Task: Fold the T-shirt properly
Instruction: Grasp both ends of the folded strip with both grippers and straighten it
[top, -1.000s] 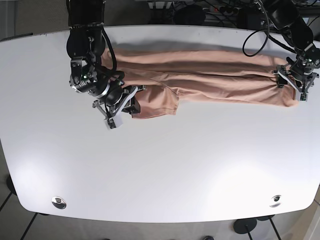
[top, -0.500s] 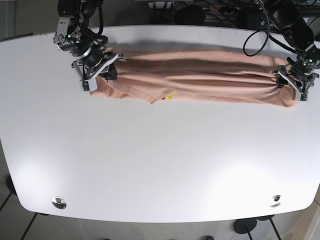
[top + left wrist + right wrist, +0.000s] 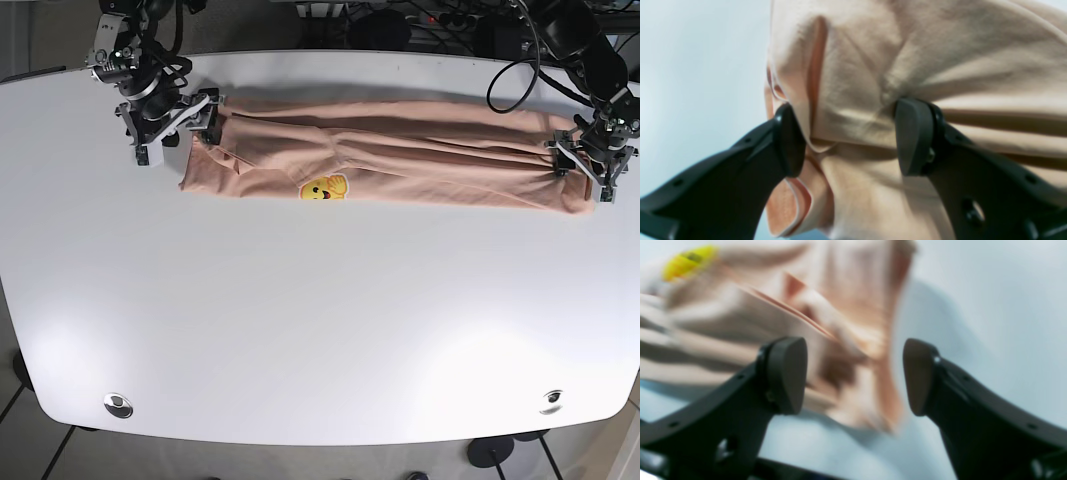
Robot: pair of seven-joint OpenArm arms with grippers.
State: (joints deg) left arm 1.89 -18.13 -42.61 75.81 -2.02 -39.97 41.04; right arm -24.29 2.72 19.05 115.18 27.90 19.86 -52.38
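A peach T-shirt [image 3: 420, 150] lies stretched in a long band across the far part of the white table [image 3: 320, 330]. Its yellow smiley print [image 3: 323, 187] faces up. My right gripper [image 3: 178, 130] hovers open at the shirt's left end. In the right wrist view the shirt [image 3: 840, 323] and print [image 3: 690, 260] are blurred behind the gripper's spread fingers. My left gripper [image 3: 585, 165] is at the shirt's right end. In the left wrist view its fingers stand open around bunched cloth [image 3: 873, 66].
Dark cables and equipment [image 3: 440, 25] sit behind the table's far edge. Two round metal fittings [image 3: 118, 404] [image 3: 551, 402] are set near the front corners. The table's front edge curves close to the bottom of the base view.
My right gripper carried the folded-over left end of the shirt from the table's middle back to the far left, spreading it out, and let it go. The smiley print now shows. The left gripper stayed put.
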